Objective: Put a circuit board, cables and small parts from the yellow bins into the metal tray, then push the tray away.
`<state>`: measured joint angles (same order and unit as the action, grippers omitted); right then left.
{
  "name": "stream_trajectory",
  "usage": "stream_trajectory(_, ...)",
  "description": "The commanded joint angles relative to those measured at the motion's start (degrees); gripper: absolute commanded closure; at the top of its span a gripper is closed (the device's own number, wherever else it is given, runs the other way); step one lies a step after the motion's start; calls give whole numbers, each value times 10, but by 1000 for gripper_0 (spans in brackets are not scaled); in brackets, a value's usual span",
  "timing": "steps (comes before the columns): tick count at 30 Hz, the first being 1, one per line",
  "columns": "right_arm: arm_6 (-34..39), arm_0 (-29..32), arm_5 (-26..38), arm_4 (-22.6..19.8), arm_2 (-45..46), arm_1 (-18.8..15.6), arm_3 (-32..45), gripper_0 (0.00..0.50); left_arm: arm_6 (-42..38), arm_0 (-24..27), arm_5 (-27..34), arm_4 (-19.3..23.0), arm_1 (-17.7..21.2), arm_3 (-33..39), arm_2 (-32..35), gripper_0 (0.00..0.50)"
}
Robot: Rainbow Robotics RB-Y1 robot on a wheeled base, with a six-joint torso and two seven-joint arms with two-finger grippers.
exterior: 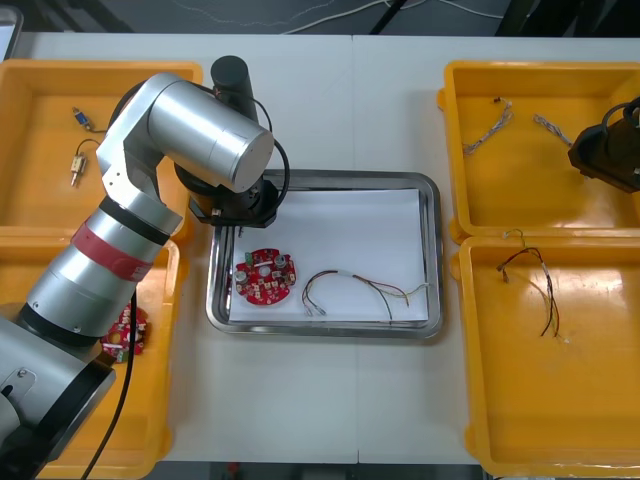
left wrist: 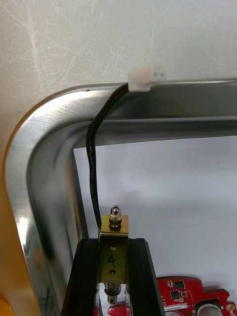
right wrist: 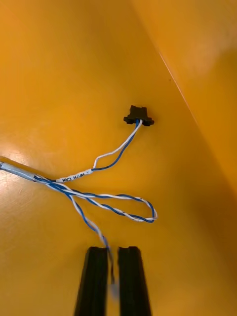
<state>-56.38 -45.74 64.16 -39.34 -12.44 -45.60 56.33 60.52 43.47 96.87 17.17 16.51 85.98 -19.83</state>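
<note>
L gripper, over far-left corner of metal tray, clamps a small metal part; R gripper (well right of tray) has a cable between its slightly open fingers.

Between left fingers, small metal part, over metal tray

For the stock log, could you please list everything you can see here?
Yellow bins: four, yellow, two each side.
Metal tray: one, white inside, centre.
Circuit boards: two, red; one in tray, one in left near bin.
Red and yellow cable: one, in tray.
Blue and white cables: two, right far bin.
Black cable: one, right near bin.
Small metal parts: two, left far bin.
Left end effector: shut on brass part with black lead, over tray corner.
Right end effector: slightly open around one blue and white cable.
</note>
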Motion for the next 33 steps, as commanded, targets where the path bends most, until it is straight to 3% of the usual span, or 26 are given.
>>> stream_trajectory(1, -36, -26, 3, -5, 16, 3, 0, 11, 59, 28, -6, -4, -14, 5, 15, 474)
stream_trajectory(3, -38, -27, 3, -5, 16, 2, 0, 1, 59, 28, -6, -3, -15, 5, 15, 346)
stream_trajectory(5, -41, -29, 3, -5, 16, 2, 0, 0, 58, 28, -6, -2, -15, 5, 15, 281)
stream_trajectory(6, -44, -31, 6, -4, 16, 1, 0, 0, 57, 28, -6, -1, -15, 5, 15, 226)
stream_trajectory(15, -48, -52, 29, 15, 16, 1, 0, 0, 56, 28, -6, 3, -15, 7, 20, 19)
stream_trajectory(27, -49, -65, -20, 37, 16, 1, -8, 0, 55, 38, 43, 23, -14, 45, 45, 0)
stream_trajectory(33, -67, -117, -49, 12, -10, 3, -105, 0, 55, 50, 89, 49, -14, 79, 69, 0)
